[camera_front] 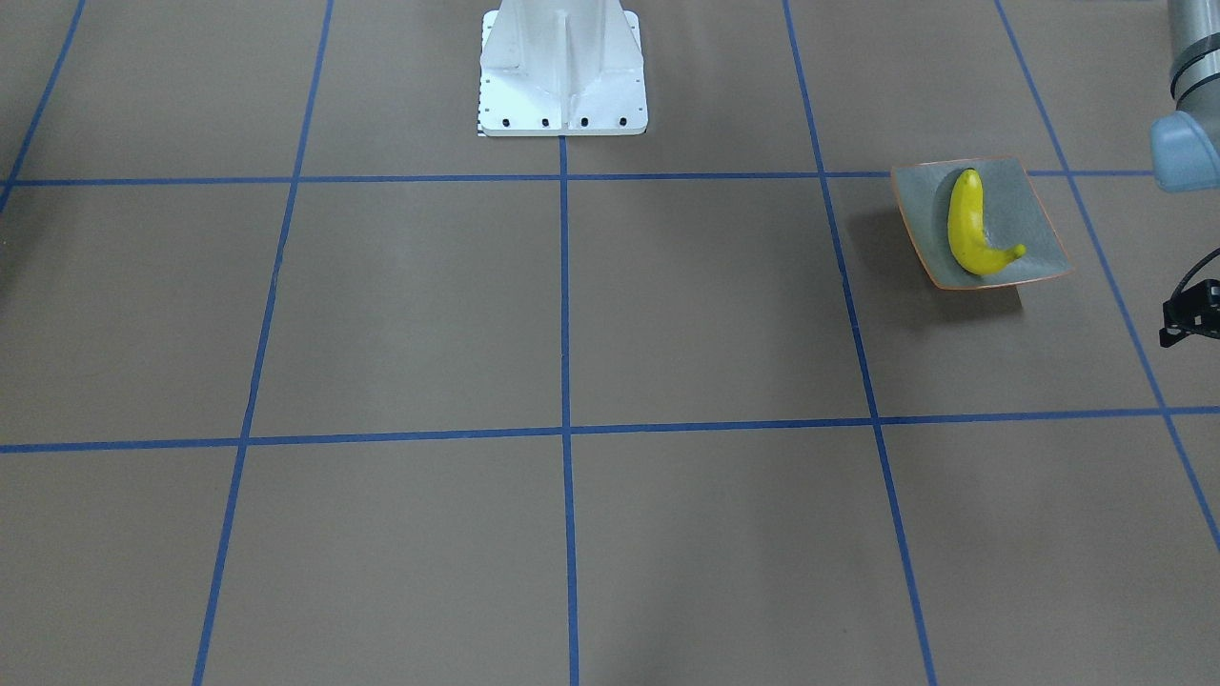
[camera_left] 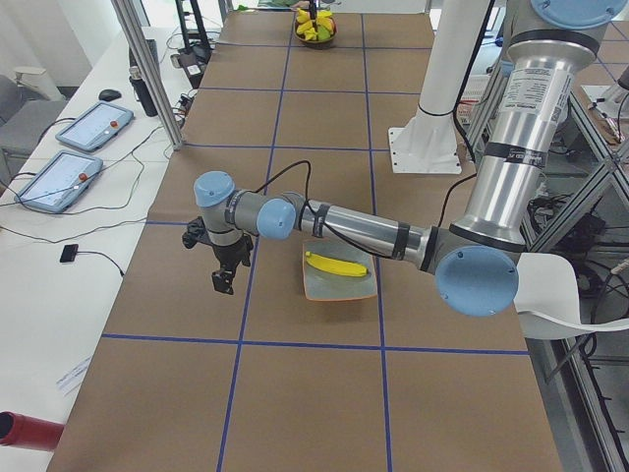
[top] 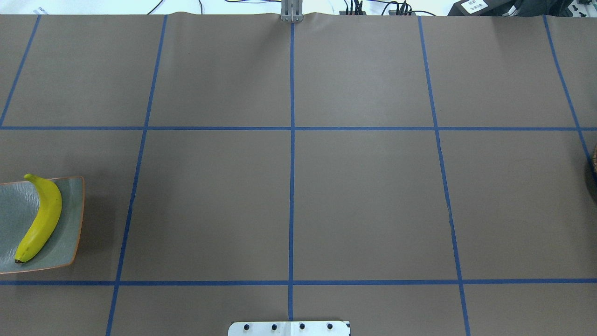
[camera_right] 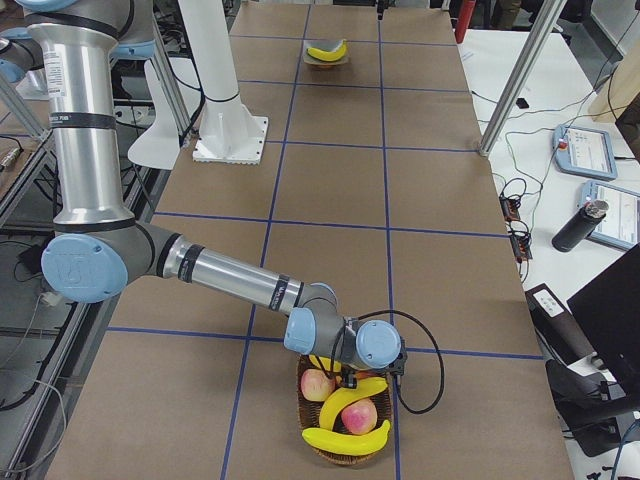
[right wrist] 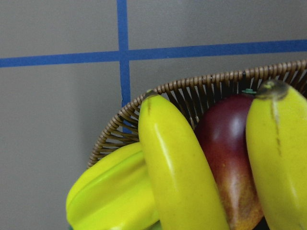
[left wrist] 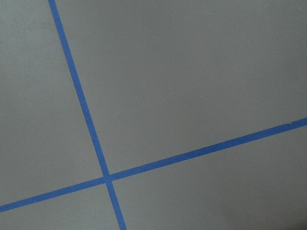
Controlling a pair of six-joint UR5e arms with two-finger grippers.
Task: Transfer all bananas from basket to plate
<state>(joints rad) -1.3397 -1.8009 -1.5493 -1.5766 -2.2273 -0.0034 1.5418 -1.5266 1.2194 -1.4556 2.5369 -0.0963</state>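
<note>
Wicker basket at the worktop's three o'clock holds bananas wedged among red fruit, the right arm overhanging them; one banana lies on the plate at nine o'clock. The left jaws stand open; we cannot tell how the right jaws stand.

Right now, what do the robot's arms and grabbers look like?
Both are silver tubes with round light-blue caps at the joints. The left arm ends in a small black left gripper, with a thin black cable looping off it. The right arm matches, with its own black cable loop.
</note>
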